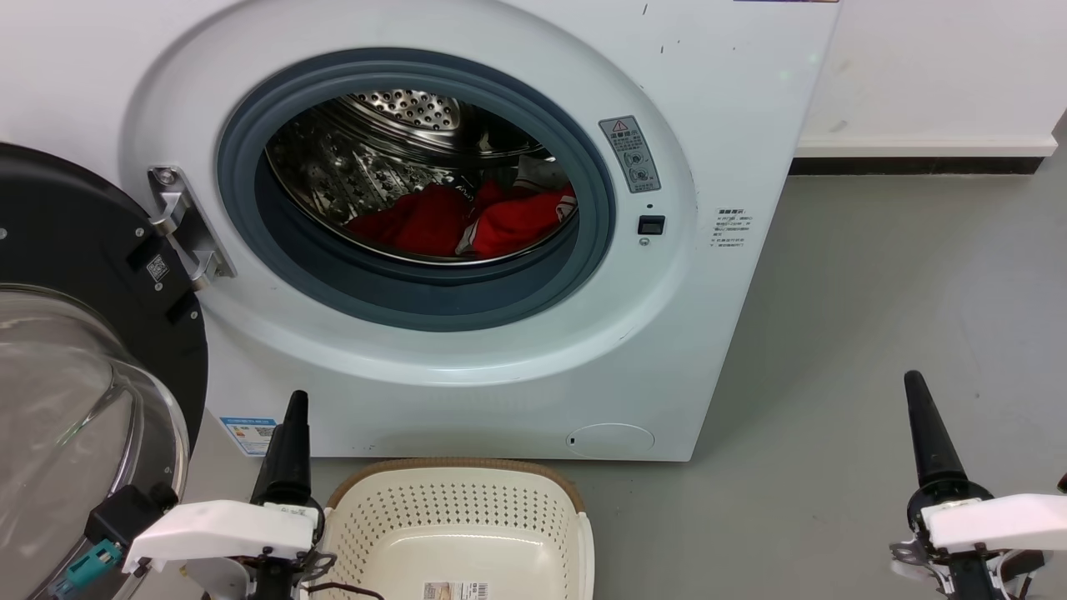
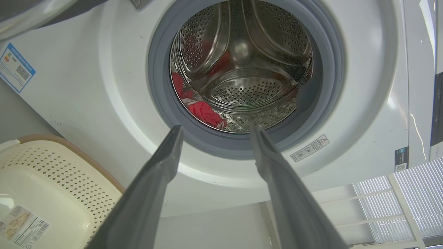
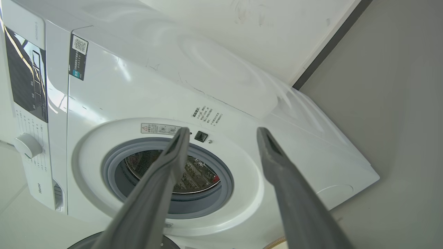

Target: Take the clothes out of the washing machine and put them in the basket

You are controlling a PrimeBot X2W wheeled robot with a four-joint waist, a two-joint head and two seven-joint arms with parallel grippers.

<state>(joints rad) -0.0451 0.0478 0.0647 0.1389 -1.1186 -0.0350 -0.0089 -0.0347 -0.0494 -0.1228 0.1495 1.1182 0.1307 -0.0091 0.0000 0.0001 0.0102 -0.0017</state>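
- The left gripper (image 2: pixel 217 129), at 7 o'clock in the head view, had its two dark fingers spread apart and gripped nothing. They pointed toward the porthole.
- The right gripper (image 3: pixel 224 131), at 5 o'clock, was likewise spread and held nothing above the grey floor (image 1: pixel 875 333).
- The basket (image 1: pixel 457 500) stood mouth-up just beside the left gripper, at its 3 o'clock, with a label on its bottom.
- Behind it stood the washing machine (image 1: pixel 733 125), its glass door (image 1: pixel 83 375) swung open at 9 o'clock.
- The clothes (image 1: pixel 467 221) lay heaped low in the steel drum (image 1: pixel 400 125), long axis running 9 to 3 o'clock. They were at 1 o'clock from the left gripper and 10 o'clock from the right, well apart from both.
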